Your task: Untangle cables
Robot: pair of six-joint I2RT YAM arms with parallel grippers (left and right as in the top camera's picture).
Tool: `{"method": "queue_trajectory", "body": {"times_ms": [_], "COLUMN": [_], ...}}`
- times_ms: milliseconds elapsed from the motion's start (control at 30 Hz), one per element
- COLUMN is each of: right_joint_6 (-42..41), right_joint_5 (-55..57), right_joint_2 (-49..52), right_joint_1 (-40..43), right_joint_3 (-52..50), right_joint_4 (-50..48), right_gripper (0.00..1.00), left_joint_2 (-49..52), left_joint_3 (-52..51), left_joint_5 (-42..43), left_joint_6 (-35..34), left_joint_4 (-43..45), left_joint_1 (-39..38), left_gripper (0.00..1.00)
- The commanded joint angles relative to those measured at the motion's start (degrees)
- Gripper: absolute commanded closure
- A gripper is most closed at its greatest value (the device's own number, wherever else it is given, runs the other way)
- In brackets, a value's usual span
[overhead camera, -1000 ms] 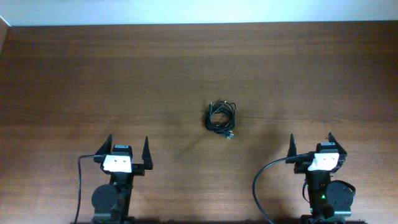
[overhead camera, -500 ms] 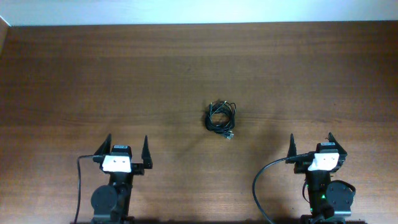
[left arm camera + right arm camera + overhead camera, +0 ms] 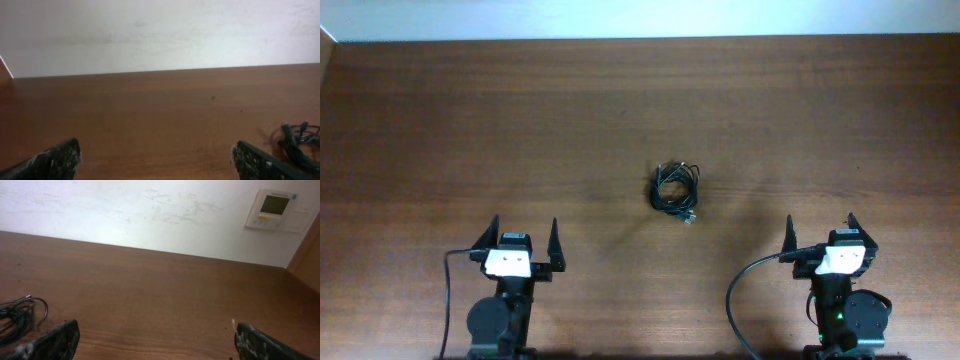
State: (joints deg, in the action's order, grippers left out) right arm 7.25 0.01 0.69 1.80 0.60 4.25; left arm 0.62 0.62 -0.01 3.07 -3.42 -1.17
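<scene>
saw the cables (image 3: 676,190) knotted in a small bundle, with left gripper (image 3: 525,226) and right gripper (image 3: 820,221) both spread wide, well apart from the cables.

One dark brown wooden table (image 3: 440,120). One knotted bundle of thin black cables (image 3: 676,191); the wires within it cannot be counted. Two black two-finger grippers, left gripper (image 3: 525,222) and right gripper (image 3: 820,218); one white wall control panel (image 3: 273,210).
</scene>
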Motion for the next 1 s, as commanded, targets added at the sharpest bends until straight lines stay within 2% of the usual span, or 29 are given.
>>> {"method": "queue_trajectory", "body": {"times_ms": [0,200,333,500,567,733,867,967], "right_joint_6": [-0.7,-0.7,-0.7,-0.7,-0.7,-0.7,-0.7,-0.7], "right_joint_5": [0.7,0.7,0.7,0.7,0.7,0.7,0.7,0.7], "right_joint_2": [-0.3,-0.3,-0.3,-0.3,-0.3,-0.3,-0.3,-0.3], "right_joint_1": [0.4,0.4,0.4,0.4,0.4,0.4,0.4,0.4], "right_joint_3": [-0.3,-0.3,-0.3,-0.3,-0.3,-0.3,-0.3,-0.3], "right_joint_4": [0.3,0.3,0.3,0.3,0.3,0.3,0.3,0.3], "right_gripper": [0.02,0.02,0.02,0.01,0.02,0.01,0.02,0.02], "left_joint_2": [-0.2,-0.2,3.6,17.6,24.9,41.9,54.9,61.2], "left_joint_3": [1.1,12.6,28.4,57.5,70.1,94.1,105.3,105.7], "left_joint_5": [-0.2,-0.2,-0.2,0.9,3.8,11.6,16.8,22.9], "left_joint_6": [0.9,0.9,0.9,0.0,0.0,0.0,0.0,0.0], "left_joint_4": [3.3,4.2,1.4,-18.1,-28.3,-49.6,-64.0,-67.3], "left_joint_1": [-0.2,-0.2,-0.2,-0.2,-0.2,-0.2,-0.2,-0.2], "left_gripper": [0.01,0.01,0.01,0.01,0.01,0.01,0.01,0.01]}}
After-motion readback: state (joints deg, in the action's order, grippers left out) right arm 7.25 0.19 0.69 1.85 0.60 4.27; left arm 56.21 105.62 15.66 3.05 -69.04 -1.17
